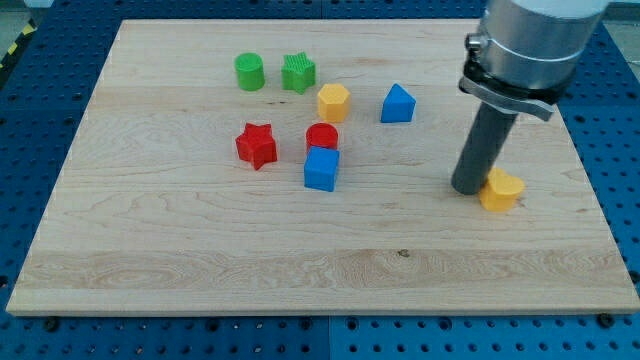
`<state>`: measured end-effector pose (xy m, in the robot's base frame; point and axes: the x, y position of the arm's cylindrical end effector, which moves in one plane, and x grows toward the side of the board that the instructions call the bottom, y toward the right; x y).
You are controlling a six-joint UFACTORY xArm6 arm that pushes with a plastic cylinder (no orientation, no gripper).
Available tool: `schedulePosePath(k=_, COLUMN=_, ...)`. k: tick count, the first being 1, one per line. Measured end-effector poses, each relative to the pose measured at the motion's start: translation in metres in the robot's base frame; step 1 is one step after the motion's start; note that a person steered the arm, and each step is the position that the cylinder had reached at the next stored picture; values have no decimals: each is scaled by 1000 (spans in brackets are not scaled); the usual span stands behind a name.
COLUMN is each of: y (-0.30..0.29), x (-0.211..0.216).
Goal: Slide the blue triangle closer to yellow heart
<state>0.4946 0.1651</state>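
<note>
Basically, nothing is pushed yet as far as you can see.

Progress: blue triangle (398,104) and yellow heart (501,189) sit well apart; by my read the slide is not done.

Blue triangle: upper middle of the wooden board (200,250), to the view's right of the yellow hexagon (333,101), clear space all round it.

Yellow heart: toward the view's right edge, lower than the triangle.

Tip: my tip (468,188) is down on the board just beside the heart's left side, touching or nearly so; you can't tell which from this angle. It is well away from the triangle.

Fingers: none on this rig, just a plain rod, so there is nothing to open, close or hold.

What's left: you'd need the tip round to the triangle's upper-left side, then a push down and to the view's right toward the heart.

In the way: path between triangle and heart looks free of blocks; only the rod itself stands there now.

Risk: moving off from here could nudge the heart.

Other blocks: green cylinder (249,72) and green star (298,72) at the view's top; red star (256,145), red cylinder (322,137) and blue cube (322,169) clustered mid-board. All are left of the triangle and off the push line.
</note>
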Motion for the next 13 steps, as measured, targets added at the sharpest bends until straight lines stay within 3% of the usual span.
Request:
schedulePosePath(k=1, y=21, x=3)
schedulePosePath(k=2, y=21, x=-32)
schedulePosePath(k=3, y=21, x=-101)
schedulePosePath(k=4, y=6, x=-162)
schedulePosePath(k=5, y=-64, x=-183)
schedulePosePath(k=7, y=-101, x=-170)
schedulePosePath(k=10, y=-56, x=-136)
schedulePosePath(k=13, y=-56, x=-92)
